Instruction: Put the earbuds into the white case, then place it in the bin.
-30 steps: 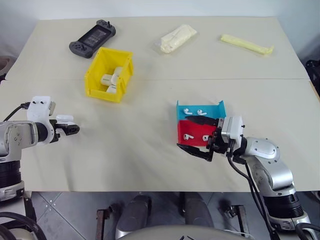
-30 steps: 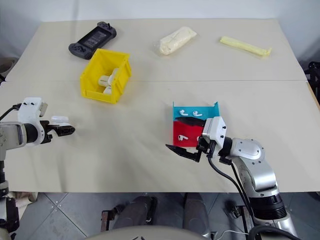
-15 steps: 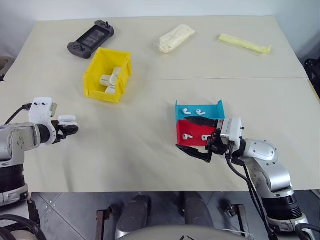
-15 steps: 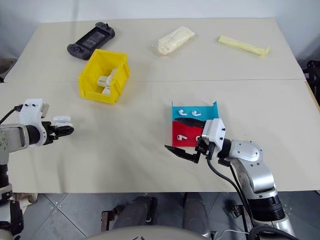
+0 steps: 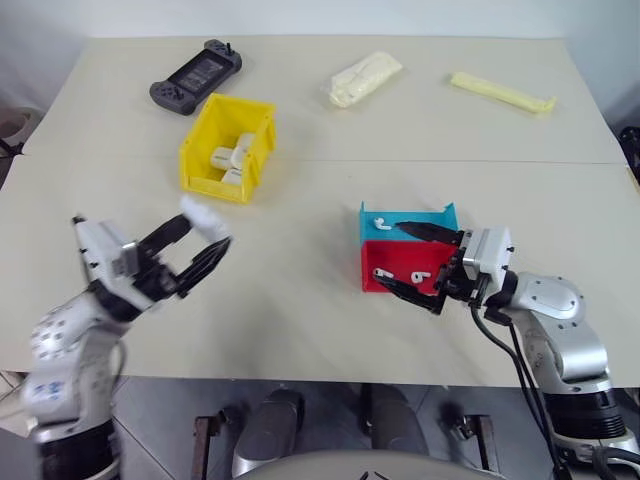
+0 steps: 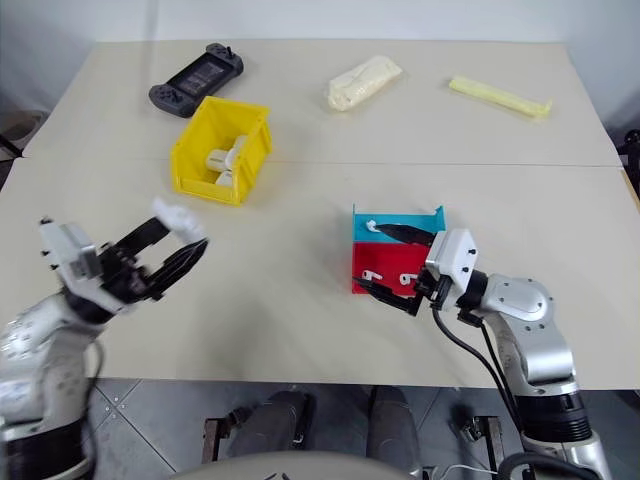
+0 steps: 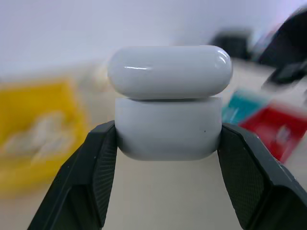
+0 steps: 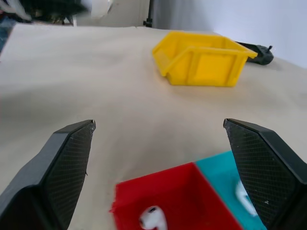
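Left gripper (image 7: 168,139) clamped on the glossy white case (image 7: 169,100), lifted off the table near-left of the yellow bin (image 5: 227,148). Right gripper (image 5: 418,262) fingers wide apart over the red tray (image 5: 395,264) holding small white earbuds (image 5: 402,275), near-right of the bin.

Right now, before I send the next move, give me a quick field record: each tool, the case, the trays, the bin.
left tool: shut on the case, held above the table
case lid: slightly ajar
right tool: open, over the red tray
red tray: earbuds inside
cyan tray: one earbud visible, behind the red tray, touching it
bin: on the table, white cases inside
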Available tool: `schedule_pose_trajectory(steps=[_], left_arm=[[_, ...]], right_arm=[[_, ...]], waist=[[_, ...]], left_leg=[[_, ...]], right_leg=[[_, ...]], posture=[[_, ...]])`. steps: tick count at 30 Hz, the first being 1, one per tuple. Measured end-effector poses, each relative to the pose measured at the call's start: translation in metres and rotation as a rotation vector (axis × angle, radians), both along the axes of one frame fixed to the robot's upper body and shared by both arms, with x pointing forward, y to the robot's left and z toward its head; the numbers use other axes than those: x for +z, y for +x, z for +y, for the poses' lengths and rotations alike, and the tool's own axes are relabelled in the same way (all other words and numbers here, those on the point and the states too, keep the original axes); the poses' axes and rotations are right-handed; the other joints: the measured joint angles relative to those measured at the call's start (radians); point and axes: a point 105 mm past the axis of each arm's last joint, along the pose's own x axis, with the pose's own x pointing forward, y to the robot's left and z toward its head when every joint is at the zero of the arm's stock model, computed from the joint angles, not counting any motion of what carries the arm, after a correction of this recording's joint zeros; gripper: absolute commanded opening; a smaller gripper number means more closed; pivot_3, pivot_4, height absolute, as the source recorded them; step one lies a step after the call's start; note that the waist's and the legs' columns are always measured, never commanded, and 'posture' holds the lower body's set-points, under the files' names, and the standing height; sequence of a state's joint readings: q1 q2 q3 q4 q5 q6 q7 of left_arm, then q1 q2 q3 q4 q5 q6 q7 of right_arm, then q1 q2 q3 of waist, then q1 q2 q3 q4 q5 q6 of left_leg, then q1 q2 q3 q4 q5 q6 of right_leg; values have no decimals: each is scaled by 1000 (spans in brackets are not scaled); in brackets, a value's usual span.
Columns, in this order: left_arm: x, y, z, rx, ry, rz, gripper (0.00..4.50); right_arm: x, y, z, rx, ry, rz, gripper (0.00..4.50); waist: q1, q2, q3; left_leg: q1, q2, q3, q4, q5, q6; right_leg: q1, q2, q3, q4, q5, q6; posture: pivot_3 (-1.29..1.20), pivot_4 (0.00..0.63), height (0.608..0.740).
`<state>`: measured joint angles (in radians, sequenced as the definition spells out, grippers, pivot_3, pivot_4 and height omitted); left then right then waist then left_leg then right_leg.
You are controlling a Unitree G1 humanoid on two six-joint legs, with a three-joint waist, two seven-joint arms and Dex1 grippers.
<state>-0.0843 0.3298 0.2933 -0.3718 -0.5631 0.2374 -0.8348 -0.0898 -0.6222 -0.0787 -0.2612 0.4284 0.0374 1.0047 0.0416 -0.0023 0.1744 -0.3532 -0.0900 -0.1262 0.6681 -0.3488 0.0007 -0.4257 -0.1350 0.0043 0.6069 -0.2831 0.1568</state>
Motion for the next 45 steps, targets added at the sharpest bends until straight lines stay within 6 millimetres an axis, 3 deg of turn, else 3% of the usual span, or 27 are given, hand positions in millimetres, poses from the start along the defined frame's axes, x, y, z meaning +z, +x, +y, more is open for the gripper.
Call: schedule_pose_trajectory(steps=[5, 9, 11, 16, 19, 22, 26, 31, 35, 45], left_arm=[[-11, 0, -57, -234, -53, -13, 2760], [-2, -2, -112, -476, -91, -126, 2760], [-2, -8, -128, -571, -93, -154, 2760], [-6, -11, -147, -712, -77, -202, 2760], [-10, -10, -147, -735, -62, -226, 2760], [-12, -10, -143, -737, -36, -265, 2760], [-19, -10, -136, -717, 2, -276, 2760], [-30, -9, -124, -668, 41, -244, 2760], [-32, -11, -120, -633, 44, -232, 2760], [-34, -13, -122, -603, 46, -194, 2760]], right_arm=[[-9, -14, -47, -149, -98, 24, 4500], [-15, -40, -102, -325, -197, 74, 4500], [-11, -47, -116, -369, -233, 69, 4500], [-26, -81, -147, -429, -325, 219, 4500], [-23, -84, -154, -433, -353, 227, 4500], [-14, -70, -149, -409, -405, 262, 4500], [7, -46, -111, -304, -459, 274, 4500], [15, -29, -66, -156, -579, 346, 4500], [16, -15, -42, -94, -707, 351, 4500], [9, 19, -18, -57, -971, 294, 4500]], waist=[[-11, 0, 0], [9, 0, 0], [1, 0, 0], [-7, 1, -1], [-19, 1, 0], [-22, 2, -1], [-13, 3, -1], [-2, 3, -1], [8, 2, 0], [3, 2, 0]], left_leg=[[-1, -1, 4, -1, -4, 4], [-2, -3, 7, 1, -4, 4], [0, -2, 11, 2, -4, 4], [2, -1, 14, 1, -3, 5], [3, -1, 13, 2, -4, 6], [3, 0, 14, 3, -4, 6], [0, 3, 11, 5, -4, 6], [-5, 2, 9, 12, -5, 8], [-8, 1, 8, 13, -5, 8], [-17, 0, 7, 15, -5, 8]], right_leg=[[-1, 0, 1, 0, 0, 0], [2, 2, 1, -10, 2, 5], [2, 3, 4, -10, 4, 6], [4, 4, 4, -10, 4, 5], [4, 3, 6, -11, 5, 6], [4, 3, 7, -11, 6, 7], [3, 3, 5, -11, 6, 7], [1, 1, 4, -13, 7, 9], [0, 1, 3, -14, 8, 9], [-9, 1, 2, -13, 9, 10]], posture=[[0, 150, 740], [0, 150, 740], [0, 150, 740], [0, 150, 740], [0, 150, 740], [0, 150, 740], [0, 150, 740], [0, 150, 740], [0, 150, 740], [0, 150, 740]])
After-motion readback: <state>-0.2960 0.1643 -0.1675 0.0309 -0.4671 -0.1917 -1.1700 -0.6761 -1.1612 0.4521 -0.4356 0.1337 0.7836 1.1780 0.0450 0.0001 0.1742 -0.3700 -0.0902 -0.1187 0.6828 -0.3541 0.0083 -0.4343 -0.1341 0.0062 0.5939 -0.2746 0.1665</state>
